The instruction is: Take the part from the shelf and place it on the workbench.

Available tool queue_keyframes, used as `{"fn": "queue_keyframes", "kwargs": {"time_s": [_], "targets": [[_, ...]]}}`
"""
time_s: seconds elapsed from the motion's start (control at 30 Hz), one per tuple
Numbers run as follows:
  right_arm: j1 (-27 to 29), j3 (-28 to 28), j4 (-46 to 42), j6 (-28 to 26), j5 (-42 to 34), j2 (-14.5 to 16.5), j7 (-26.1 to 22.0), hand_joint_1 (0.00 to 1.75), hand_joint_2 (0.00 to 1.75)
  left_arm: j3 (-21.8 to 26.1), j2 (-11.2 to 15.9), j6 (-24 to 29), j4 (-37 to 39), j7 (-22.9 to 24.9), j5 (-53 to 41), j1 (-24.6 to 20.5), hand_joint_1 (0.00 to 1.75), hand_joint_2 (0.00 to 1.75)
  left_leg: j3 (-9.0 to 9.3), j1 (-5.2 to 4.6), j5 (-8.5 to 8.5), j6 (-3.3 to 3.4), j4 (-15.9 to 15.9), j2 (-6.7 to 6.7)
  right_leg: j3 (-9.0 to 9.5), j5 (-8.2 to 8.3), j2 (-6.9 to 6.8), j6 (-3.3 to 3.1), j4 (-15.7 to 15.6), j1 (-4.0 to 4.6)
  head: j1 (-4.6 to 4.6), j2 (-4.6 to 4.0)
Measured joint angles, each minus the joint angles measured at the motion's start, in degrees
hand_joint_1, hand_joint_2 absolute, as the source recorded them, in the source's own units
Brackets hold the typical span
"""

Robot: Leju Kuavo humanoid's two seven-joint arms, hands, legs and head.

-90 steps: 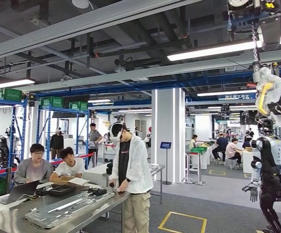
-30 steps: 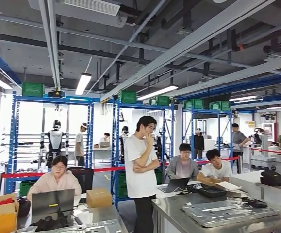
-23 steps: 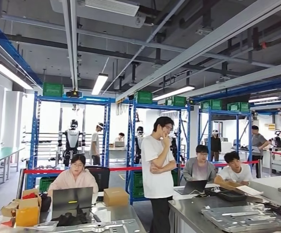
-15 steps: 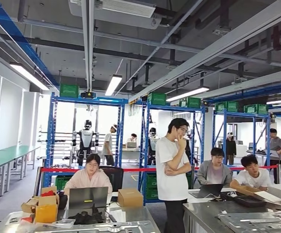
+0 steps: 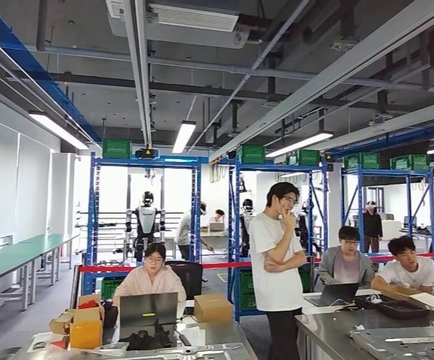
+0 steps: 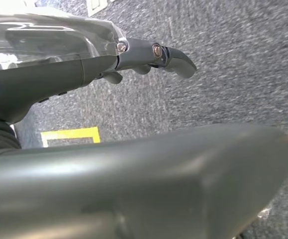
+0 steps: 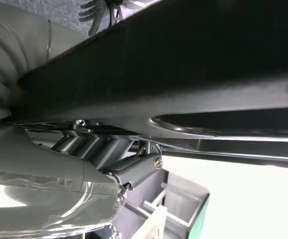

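Workshop hall ahead of you in the head view: long green tables (image 5: pixel 10 259) run along the far left wall, then a blue rack (image 5: pixel 93 225) with a green crate (image 5: pixel 116 148) on top and another humanoid robot (image 5: pixel 145 225) standing behind it. Nearer you, a yellow carton (image 5: pixel 84 330) sits just beside an open laptop (image 5: pixel 148 309), with a seated person (image 5: pixel 149 279) behind the screen and a brown box (image 5: pixel 213 307) to its right. A standing person (image 5: pixel 276 259) in a white T-shirt has one hand raised to the chin. To the right, two more people (image 5: pixel 347 262) sit behind the steel workbench (image 5: pixel 327 326), where a grey metal panel (image 5: pixel 406 341) lies flat near the lower right corner. Your left hand (image 6: pixel 97 59) is released: its dark fingers (image 6: pixel 172 55) stretch out straight over grey carpet, with nothing in them. Your right hand (image 7: pixel 97 164) lies with its fingers close along a broad dark piece (image 7: pixel 172 74) that crosses the whole wrist view. You cannot tell from this whether the hand grips that piece, or whether it is the part.
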Motion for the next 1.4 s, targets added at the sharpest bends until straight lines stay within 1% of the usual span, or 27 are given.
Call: {"fn": "queue_keyframes", "kwargs": {"time_s": [0.03, 0.1, 0.13, 0.2, 0.27, 0.33, 0.37, 0.43, 0.47, 0.5, 0.53, 0.57, 0.63, 0.67, 0.7, 0.77, 0.83, 0.9, 0.97, 1.0, 1.03, 1.07, 1.13, 1.17, 1.2, 1.33, 1.4], "targets": [[0.0, 0.0, 0.1, 0.0, 0.0, 0.0, 0.0, 1.75, 1.75, 0.0, 0.0, 0.0, 0.0, 0.0, 0.0, 0.0, 0.0, 1.75, 0.64, 0.24, 0.85, -0.27, -0.8, 0.16, -0.05, -0.03, -0.17, 0.1, 0.1, -0.05, 0.0, 0.0], [0.0, 0.0, 0.1, 0.0, 0.0, 0.0, 0.0, 1.75, 1.75, 0.0, 0.0, 0.0, 0.0, 0.0, 0.0, 0.1, 0.0, 1.75, 4.5, 0.7, 4.15, -0.78, -7.7, 0.62, -0.11, -0.31, -0.39, 0.63, 0.6, -0.25, -0.01, 0.0], [0.0, 0.0, 0.1, 0.0, 0.0, 0.1, 0.0, 1.75, 1.75, 0.0, 0.0, -0.1, 0.0, 0.0, 0.0, 0.0, 0.0, 1.75, 6.29, 0.77, 5.33, -0.78, -11.2, 0.77, -0.26, -0.54, -0.43, 1.02, 1.0, -0.24, 0.0, 0.0], [-0.1, 0.0, 0.1, 0.0, 0.0, 0.1, 0.0, 1.75, 1.75, 0.0, 0.0, -0.2, 0.0, -0.1, 0.0, -0.1, 0.0, 1.75, 7.8, 0.63, 5.92, -0.22, -14.4, 0.88, -0.68, -0.78, -0.47, 1.76, 1.7, -0.15, -0.01, 0.0], [-0.2, 0.0, 0.1, 0.0, 0.0, 0.1, 0.0, 1.75, 1.75, 0.0, 0.0, -0.3, 0.0, -0.2, 0.0, 0.0, 0.0, 1.75, 7.58, 0.39, 5.98, 0.75, -14.4, 0.75, -0.91, -0.74, -0.47, 2.23, 1.9, -0.18, -0.02, 0.0], [-0.2, -0.1, 0.1, 0.0, 0.0, 0.1, 0.0, 1.75, 1.75, 0.0, 0.0, -0.4, 0.0, -0.2, 0.0, 0.1, 0.0, 1.75, 7.49, 0.41, 6.19, 1.52, -14.5, 0.7, -1.44, -1.92, -0.13, 2.72, 3.2, -0.37, -0.03, 0.0], [-0.2, -0.1, 0.1, 0.0, -0.1, 0.1, 0.0, 1.75, 1.75, 0.0, 0.0, -0.4, 0.0, -0.3, 0.0, 0.0, 0.0, 1.75, 7.44, 0.46, 6.3, 1.85, -14.5, 0.68, -2.34, -3.38, 0.1, 2.94, 5.3, -0.44, -0.03, 0.0], [-0.1, -0.1, 0.2, 0.0, -0.1, 0.1, 0.0, 1.75, 1.75, 0.0, 0.0, -0.4, 0.0, -0.4, 0.0, 0.0, 0.0, 1.75, 7.29, 0.35, 6.37, 2.22, -14.5, 0.65, -5.57, -7.17, 0.41, 3.18, 12.8, -0.48, -0.03, 0.0], [0.0, -0.1, 0.2, 0.0, -0.1, 0.1, 0.0, 1.75, 1.75, 0.0, 0.0, -0.4, 0.0, -0.4, 0.0, 0.0, 0.0, 1.75, 7.25, 0.24, 6.38, 2.29, -14.5, 0.63, -7.25, -8.47, 0.42, 3.17, 16.4, -0.48, -0.03, 0.0], [0.1, -0.1, 0.2, 0.0, -0.1, 0.1, 0.0, 1.75, 1.75, 0.0, 0.0, -0.4, 0.0, -0.5, 0.0, 0.0, 0.0, 1.75, 7.23, 0.11, 6.39, 2.33, -14.5, 0.59, -8.25, -8.79, 0.44, 3.08, 18.5, -0.46, -0.03, 0.0], [0.3, -0.1, 0.2, 0.0, -0.1, 0.1, 0.0, 1.75, 1.75, 0.0, 0.0, -0.5, 0.0, -0.6, 0.0, 0.0, 0.0, 1.75, 7.25, -0.03, 6.38, 2.36, -14.5, 0.52, -8.23, -7.97, 0.48, 2.86, 18.3, -0.39, -0.03, 0.0], [0.3, -0.1, 0.2, 0.0, -0.1, 0.2, 0.0, 1.75, 1.75, 0.0, 0.0, -0.5, 0.0, -0.6, 0.0, 0.0, 0.0, 1.75, 7.29, -0.18, 6.37, 2.38, -14.5, 0.42, -7.15, -6.16, 0.57, 2.46, 15.8, -0.28, -0.03, 0.0], [0.3, -0.2, 0.2, 0.0, -0.1, 0.2, 0.0, 1.75, 1.75, 0.0, -0.1, -0.6, 0.0, -0.7, 0.0, -0.1, 0.0, 1.75, 7.32, -0.41, 6.35, 2.38, -14.5, 0.23, -3.52, -2.24, 0.93, 1.27, 7.8, 0.16, -0.02, 0.0], [0.2, -0.3, 0.2, 0.0, -0.1, 0.2, 0.0, 1.75, 1.75, 0.0, -0.1, -0.6, 0.0, -0.8, 0.0, -0.2, 0.0, 1.75, 7.25, -0.44, 6.36, 2.33, -14.5, 0.18, -2.13, -1.18, 1.08, 0.78, 4.7, 0.38, -0.02, 0.0], [0.2, -0.4, 0.2, 0.0, -0.2, 0.2, 0.0, 1.75, 1.75, 0.0, -0.1, -0.6, 0.0, -0.8, 0.0, -0.2, 0.0, 1.75, 7.17, -0.4, 6.38, 2.21, -14.6, 0.17, -1.36, -0.8, 1.18, 0.47, 2.8, 0.59, -0.01, 0.0], [0.2, -0.4, 0.2, 0.0, -0.2, 0.2, 0.0, 1.75, 1.75, 0.1, -0.1, -0.6, 0.0, -0.8, 0.0, -0.1, 0.0, 1.75, 7.13, -0.32, 6.51, 1.78, -14.8, 0.16, -1.06, -0.84, 1.2, 0.37, 1.8, 0.71, -0.01, 0.0], [0.2, -0.4, 0.1, 0.0, -0.2, 0.4, 0.0, 1.75, 1.75, 0.1, -0.1, -0.7, 0.0, -0.8, 0.0, -0.1, 0.0, 1.75, 7.03, -0.35, 5.93, 1.33, -14.3, 0.23, -0.62, -0.44, 1.01, 0.34, 0.9, 0.37, -0.02, 0.0], [0.1, -0.5, 0.1, 0.0, -0.2, 0.6, -0.1, 1.75, 1.75, 0.1, -0.1, -0.7, 0.0, -0.8, 0.0, -0.1, 0.0, 1.75, 5.14, -0.31, 3.4, 0.95, -10.1, 0.32, -0.16, -0.1, 0.75, 0.26, 0.1, 0.04, -0.02, 0.0], [0.2, -0.5, 0.1, 0.0, -0.2, 0.7, -0.1, 1.75, 1.75, 0.2, 0.0, -0.8, 0.0, -0.8, 0.0, -0.1, 0.0, 1.75, 1.5, -0.17, 0.37, 0.53, -2.9, 0.34, -0.07, -0.2, 0.63, 0.17, 0.1, 0.04, -0.01, 0.0], [0.4, -0.5, 0.1, 0.0, -0.2, 0.7, -0.1, 1.75, 1.75, 0.3, 0.0, -0.8, 0.0, -0.8, 0.0, 0.0, 0.0, 1.75, 0.14, -0.06, -0.16, 0.33, -0.4, 0.36, 0.01, -0.32, 0.59, 0.19, 0.1, 0.03, -0.01, 0.0], [0.5, -0.5, 0.1, 0.0, -0.2, 0.7, -0.1, 1.75, 1.75, 0.3, 0.0, -0.8, 0.0, -0.7, 0.0, 0.1, 0.0, 1.75, -0.25, 0.08, 0.43, 0.15, 0.0, 0.38, 0.16, -0.51, 0.58, 0.28, 0.1, -0.01, -0.01, 0.0], [0.6, -0.5, 0.1, 0.0, -0.2, 0.7, -0.1, 1.75, 1.75, 0.4, 0.0, -0.8, 0.0, -0.7, 0.0, 0.2, 0.0, 1.75, 0.47, 0.25, 2.09, -0.01, -1.8, 0.41, 0.41, -0.76, 0.58, 0.44, 0.2, -0.07, -0.01, 0.0], [0.6, -0.5, 0.1, 0.0, -0.2, 0.7, -0.1, 1.75, 1.75, 0.6, 0.1, -0.8, 0.0, -0.5, 0.0, 0.2, 0.0, 1.75, 3.88, 0.52, 6.03, -0.33, -9.2, 0.65, 0.95, -1.54, 0.6, 1.07, 0.5, -0.12, -0.01, 0.0], [0.6, -0.5, 0.1, 0.0, -0.2, 0.7, -0.1, 1.75, 1.75, 0.7, 0.1, -0.8, 0.0, -0.3, 0.0, 0.1, 0.0, 1.75, 5.29, 0.54, 6.96, -0.18, -12.1, 0.76, 1.04, -1.93, 0.62, 1.42, 0.8, -0.06, -0.03, 0.0], [0.5, -0.5, 0.0, 0.0, -0.2, 0.7, -0.1, 1.75, 1.75, 0.8, 0.2, -0.7, 0.0, -0.2, 0.2, 0.1, 0.0, 1.75, 6.08, 0.49, 7.15, 0.1, -13.8, 0.84, 1.05, -2.25, 0.64, 1.74, 1.1, 0.03, -0.04, 0.01], [0.5, -0.6, -0.3, 0.0, -0.2, 0.6, -0.2, 1.75, 1.75, 1.4, 0.4, -0.3, -0.1, 0.3, 0.9, 0.4, 0.0, 1.75, 6.74, 0.37, 6.07, 1.9, -14.3, 0.69, 0.98, -3.03, 0.71, 2.64, 2.2, -0.02, -0.05, 0.0], [0.4, -0.7, -0.6, 0.0, -0.3, 0.4, -0.2, 1.75, 1.75, 1.7, 0.7, 0.0, -0.2, 0.4, 1.2, 0.5, 0.0, 1.75, 7.44, 0.45, 5.64, 2.54, -14.4, 0.63, -1.41, -4.83, 0.73, 3.15, 7.0, -0.16, -0.06, 0.0]]}}
